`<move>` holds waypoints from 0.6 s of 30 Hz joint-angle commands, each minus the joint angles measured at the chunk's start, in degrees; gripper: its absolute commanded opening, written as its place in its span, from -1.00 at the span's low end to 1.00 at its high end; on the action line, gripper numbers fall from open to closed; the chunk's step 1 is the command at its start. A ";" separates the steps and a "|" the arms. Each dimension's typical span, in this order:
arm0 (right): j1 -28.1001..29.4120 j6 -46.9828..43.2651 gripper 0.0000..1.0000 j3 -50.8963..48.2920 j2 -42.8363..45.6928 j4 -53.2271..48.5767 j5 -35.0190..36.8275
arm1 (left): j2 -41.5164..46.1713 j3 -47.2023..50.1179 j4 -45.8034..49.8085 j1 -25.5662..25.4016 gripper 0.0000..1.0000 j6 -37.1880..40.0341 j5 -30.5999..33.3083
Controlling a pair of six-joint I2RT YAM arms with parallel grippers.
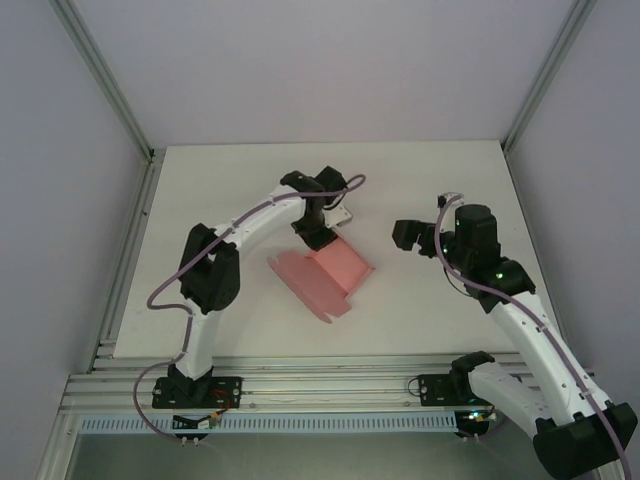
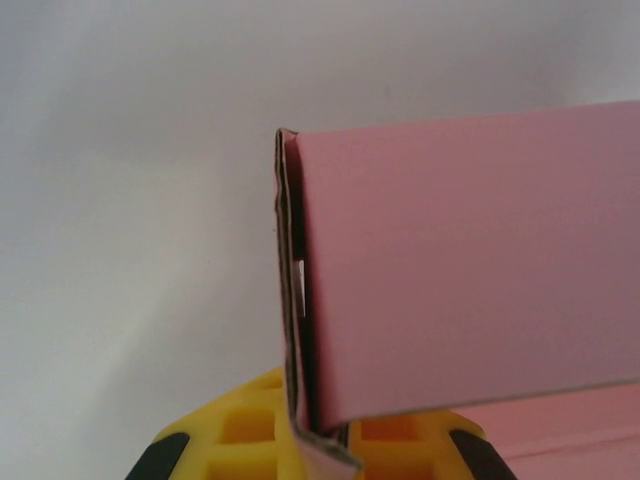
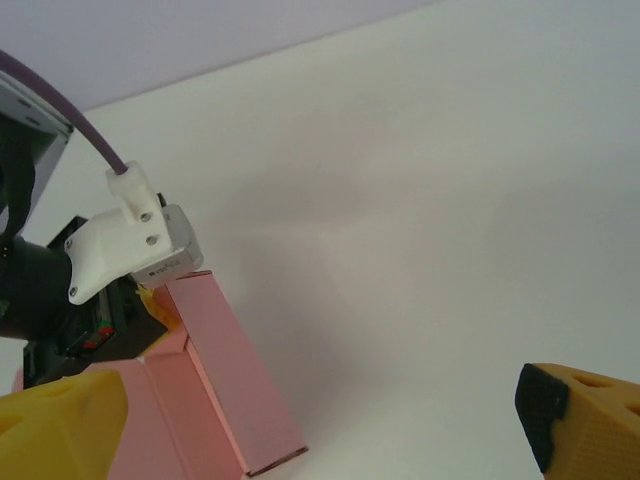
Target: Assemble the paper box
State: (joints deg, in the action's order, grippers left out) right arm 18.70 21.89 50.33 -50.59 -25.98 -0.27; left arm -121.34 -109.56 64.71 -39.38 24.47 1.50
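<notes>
white table [image 1: 220, 190] between pale walls, pink paper box [image 1: 325, 275] near its middle
the paper box is half folded, its side walls raised and the open lid's flaps sticking out; left gripper [image 1: 318, 238] is closed on the far folded edge, thin card pinched between the yellow pads [image 2: 250, 430]; right gripper [image 1: 412, 236] is wide open at the right, apart from the box, holding nothing

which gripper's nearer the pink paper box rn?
Left. The left gripper is shut on the paper box at its far edge. The right gripper hangs open off to the box's right, not touching it.
</notes>
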 commanded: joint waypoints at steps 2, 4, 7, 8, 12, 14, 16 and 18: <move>-1.03 1.10 1.00 -0.56 2.30 -3.04 0.54 | -3.37 -2.99 10.09 -4.61 -1.00 14.89 10.46; -1.38 1.28 1.00 -0.87 2.51 -3.34 0.54 | -5.85 -3.66 9.90 -6.22 -1.00 17.36 14.05; -1.80 1.36 1.00 -1.18 2.68 -3.73 0.66 | -10.11 -5.76 10.45 -8.35 -1.00 18.24 19.89; -2.00 1.32 1.00 -1.36 2.77 -3.88 0.92 | -11.33 -5.84 10.06 -8.93 -1.00 18.57 21.57; -2.68 1.40 1.00 -1.91 3.26 -3.86 1.17 | -14.99 -5.01 5.07 -11.05 -1.00 20.57 29.38; -3.09 1.25 1.00 -1.99 3.30 -3.82 0.82 | -15.52 -3.16 -0.51 -12.23 -1.00 22.99 32.88; -3.40 1.23 1.00 -2.08 3.19 -3.82 0.65 | -15.53 0.21 -9.17 -13.58 -1.00 26.93 36.59; -3.75 1.30 1.00 -2.32 3.07 -3.65 0.28 | -15.62 3.52 -17.18 -14.61 -1.00 31.13 39.00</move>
State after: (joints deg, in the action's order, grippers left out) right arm 15.27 22.28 48.14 -48.16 -31.24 1.45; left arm -134.65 -110.43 64.55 -51.90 48.84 33.06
